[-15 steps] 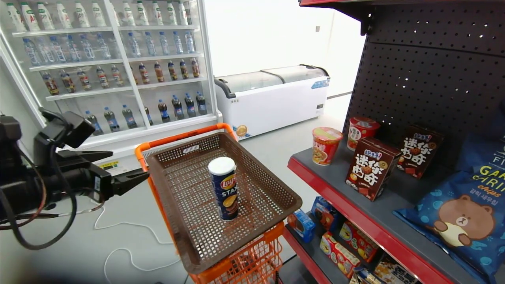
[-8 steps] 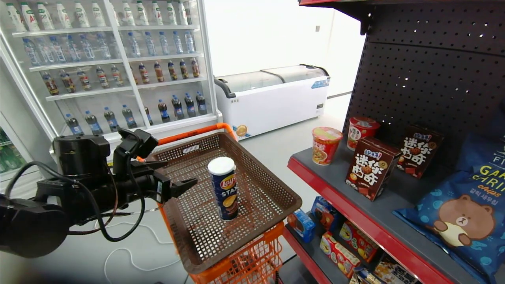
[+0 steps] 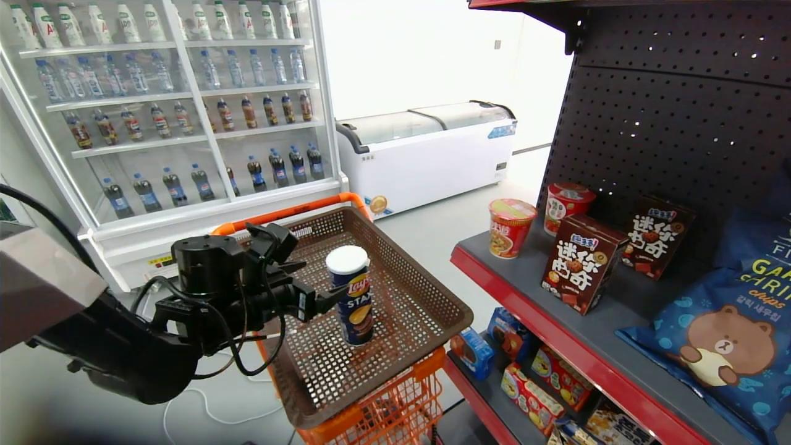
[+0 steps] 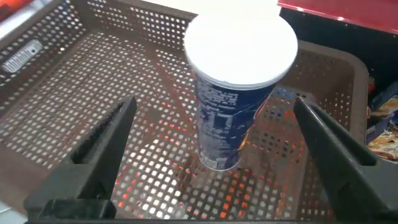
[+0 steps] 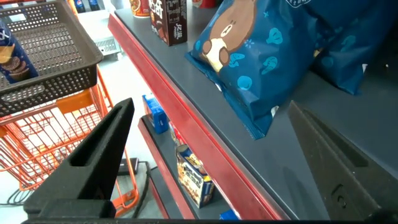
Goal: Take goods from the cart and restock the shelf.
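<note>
A blue chips can [image 3: 350, 295] with a white lid stands upright in the brown mesh basket [image 3: 426, 290] on top of the orange cart [image 3: 377, 414]. My left gripper [image 3: 323, 277] hovers over the basket just left of the can, open. In the left wrist view the can [image 4: 236, 106] stands just ahead of the open left gripper [image 4: 214, 104], its fingers [image 4: 99, 155] spread wider than the can. The right gripper [image 5: 210, 107] is open and holds nothing, beside the red-edged grey shelf [image 5: 158, 68] near a blue chip bag [image 5: 249, 50].
The shelf [image 3: 531, 278] on the right holds two cup noodles [image 3: 510, 226], brown boxes [image 3: 581, 262] and blue bags [image 3: 723, 334]; bare room lies along its front edge. Snack packs [image 3: 531, 383] fill the lower shelf. A drinks cooler [image 3: 173, 105] and chest freezer [image 3: 426, 148] stand behind.
My left arm has swung right from outside the cart to over the basket, bringing its open gripper up to the can. The can and shelf goods have not moved.
</note>
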Tool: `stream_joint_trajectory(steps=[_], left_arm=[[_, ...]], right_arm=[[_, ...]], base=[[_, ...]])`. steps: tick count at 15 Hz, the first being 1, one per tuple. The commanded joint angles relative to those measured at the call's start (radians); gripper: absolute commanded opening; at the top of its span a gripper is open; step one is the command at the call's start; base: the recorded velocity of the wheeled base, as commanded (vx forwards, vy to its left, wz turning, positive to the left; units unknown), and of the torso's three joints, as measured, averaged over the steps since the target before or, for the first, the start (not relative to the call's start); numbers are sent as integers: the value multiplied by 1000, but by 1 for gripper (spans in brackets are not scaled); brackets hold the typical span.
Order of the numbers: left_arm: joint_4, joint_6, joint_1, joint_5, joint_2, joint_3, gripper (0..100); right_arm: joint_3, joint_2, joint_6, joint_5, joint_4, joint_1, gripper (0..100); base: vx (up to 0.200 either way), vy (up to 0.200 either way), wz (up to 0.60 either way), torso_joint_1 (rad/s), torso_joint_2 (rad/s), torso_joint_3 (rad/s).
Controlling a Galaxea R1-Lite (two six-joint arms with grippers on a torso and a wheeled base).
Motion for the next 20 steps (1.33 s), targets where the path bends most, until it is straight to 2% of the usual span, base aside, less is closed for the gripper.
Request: stream_joint_trajectory(steps=[1, 4, 13, 17, 18, 20], left_arm=[[-20, 2, -18, -1, 83, -28, 100], [-73, 11, -26, 1, 167, -94, 100], [-88, 0, -71, 2, 279, -206, 100], [-88, 2, -71, 1, 307, -233, 100], [-88, 3, -67, 1, 310, -236, 0], [-85, 3, -63, 10, 315, -250, 0]], right_arm=[[0, 1, 0, 0, 0, 0, 100], [0, 0, 0, 0, 0, 0, 100], [0, 1, 0, 0, 0, 0, 100], [0, 0, 0, 0, 0, 0, 100], [0, 1, 0, 0, 0, 0, 100], [0, 0, 0, 0, 0, 0, 100]], base=[[0, 0, 0, 0, 0, 0], [0, 0, 0, 0, 0, 0], [0, 0, 0, 0, 0, 0], [0, 0, 0, 0, 0, 0], [0, 0, 0, 0, 0, 0], [0, 0, 0, 0, 0, 0]])
